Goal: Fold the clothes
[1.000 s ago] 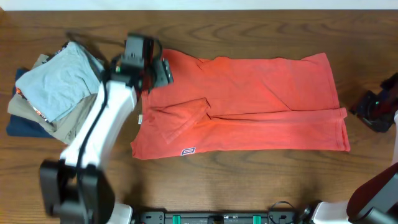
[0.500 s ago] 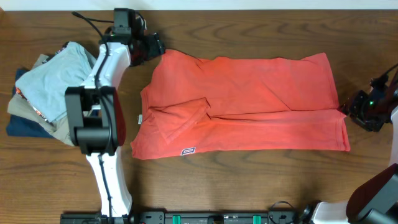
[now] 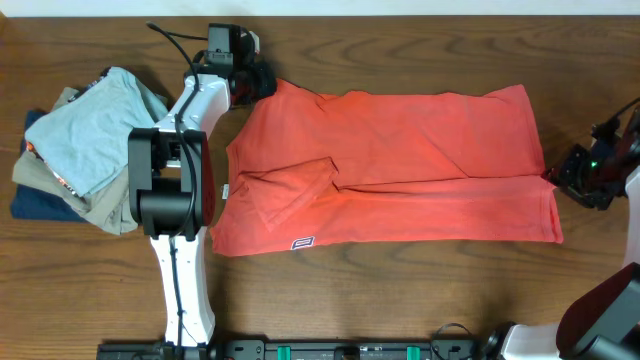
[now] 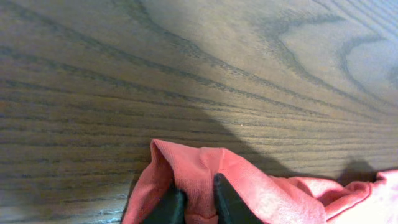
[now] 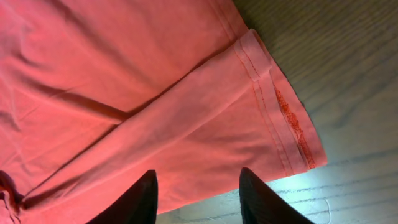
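On the table (image 3: 400,300) the shirt (image 3: 420,150) lies mid-frame, half folded. The left gripper (image 4: 194,200), upper left, clamps its corner. The right gripper (image 5: 198,196) hangs apart over the right edge and likely must close before folding.

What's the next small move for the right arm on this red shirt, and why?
Probably lower the right gripper and close it on the T-shirt hem. Its fingers are open above that fabric, while the left gripper pinches the far corner, so both ends would be held.
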### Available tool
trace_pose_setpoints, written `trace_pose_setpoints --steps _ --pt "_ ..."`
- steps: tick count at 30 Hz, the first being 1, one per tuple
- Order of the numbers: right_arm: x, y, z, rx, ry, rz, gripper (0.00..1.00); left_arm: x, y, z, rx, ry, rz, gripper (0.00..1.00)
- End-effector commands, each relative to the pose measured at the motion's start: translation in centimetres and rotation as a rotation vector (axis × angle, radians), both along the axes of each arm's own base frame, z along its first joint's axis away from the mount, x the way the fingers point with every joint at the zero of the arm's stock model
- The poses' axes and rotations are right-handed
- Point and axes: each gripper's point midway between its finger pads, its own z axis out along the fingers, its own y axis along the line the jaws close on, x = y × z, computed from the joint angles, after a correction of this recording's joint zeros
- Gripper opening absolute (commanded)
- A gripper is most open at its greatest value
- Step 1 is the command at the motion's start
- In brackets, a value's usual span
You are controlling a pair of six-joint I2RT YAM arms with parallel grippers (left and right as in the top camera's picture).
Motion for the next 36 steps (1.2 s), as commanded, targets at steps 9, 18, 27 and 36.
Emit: trace_pose_setpoints --steps 9,18,27,36 --pt "6.4 1.6 1.2 -0.102 -0.208 0.162 0.48 -3.0 -0.1 1.9 -0.014 0.115 -0.016 0.06" --pt "16.2 1.3 -1.4 -0.281 -0.427 0.251 0.64 -7.1 -0.4 5.8 -0.029 0.205 -0.055 0.06" --pt "21.9 -1.4 -4.5 -0.291 -0.584 0.047 0.58 -9.2 -0.7 4.7 -0.021 0.291 -0.061 0.06" --pt "23.5 -1.7 -9.8 -0.251 -0.552 0.004 0.61 -9.4 -0.9 4.2 0.033 0.295 -0.062 0.06"
